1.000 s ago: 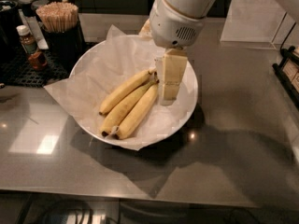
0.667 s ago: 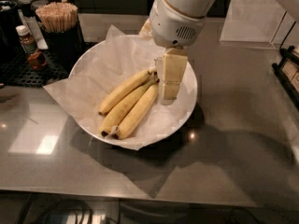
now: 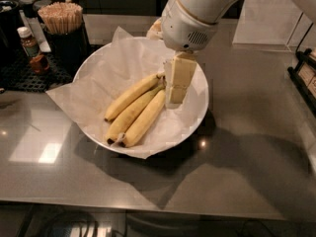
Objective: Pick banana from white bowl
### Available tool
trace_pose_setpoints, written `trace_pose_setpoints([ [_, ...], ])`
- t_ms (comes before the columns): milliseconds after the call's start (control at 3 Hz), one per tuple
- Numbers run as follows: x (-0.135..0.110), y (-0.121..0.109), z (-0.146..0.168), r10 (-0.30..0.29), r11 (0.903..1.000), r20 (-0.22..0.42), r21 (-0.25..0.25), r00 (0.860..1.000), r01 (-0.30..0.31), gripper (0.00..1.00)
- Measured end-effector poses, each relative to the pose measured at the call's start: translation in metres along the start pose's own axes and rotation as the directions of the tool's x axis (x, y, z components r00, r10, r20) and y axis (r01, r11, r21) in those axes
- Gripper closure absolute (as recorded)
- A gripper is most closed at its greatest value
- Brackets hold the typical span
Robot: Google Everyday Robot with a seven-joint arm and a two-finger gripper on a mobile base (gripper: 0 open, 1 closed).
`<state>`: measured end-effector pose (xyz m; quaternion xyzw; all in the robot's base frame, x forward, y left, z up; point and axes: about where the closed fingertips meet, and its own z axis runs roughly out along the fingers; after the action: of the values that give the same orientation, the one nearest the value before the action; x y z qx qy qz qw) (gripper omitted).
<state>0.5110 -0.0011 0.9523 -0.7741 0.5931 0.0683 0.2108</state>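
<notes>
The white bowl (image 3: 201, 100) stands on the grey counter, lined with crinkled white paper (image 3: 69, 98). Three bananas lie in it side by side, tips toward the front left. The banana (image 3: 131, 97) is the upper left one, pale yellow and gently curved. The other two bananas (image 3: 143, 118) lie below it, and one has a whitish frayed tip. My gripper (image 3: 176, 89) hangs from the white arm and points down into the bowl at the bananas' stem end, right by the stems. It hides part of the stems.
A dark cup of wooden sticks (image 3: 61, 19) and small bottles (image 3: 28, 42) stand on a black mat (image 3: 19, 73) at the back left. A clear box (image 3: 266, 19) is at the back right. A black rack (image 3: 303, 75) sits at the right edge.
</notes>
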Motion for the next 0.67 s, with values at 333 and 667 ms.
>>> trace_pose_setpoints([
  [333,0.0018,-0.0184,0.0071,-0.012,0.9998,0.043,0.015,0.999,0.011,0.00],
  [667,0.0018,-0.0184,0.0072,-0.012,0.9998,0.043,0.015,0.999,0.011,0.00],
])
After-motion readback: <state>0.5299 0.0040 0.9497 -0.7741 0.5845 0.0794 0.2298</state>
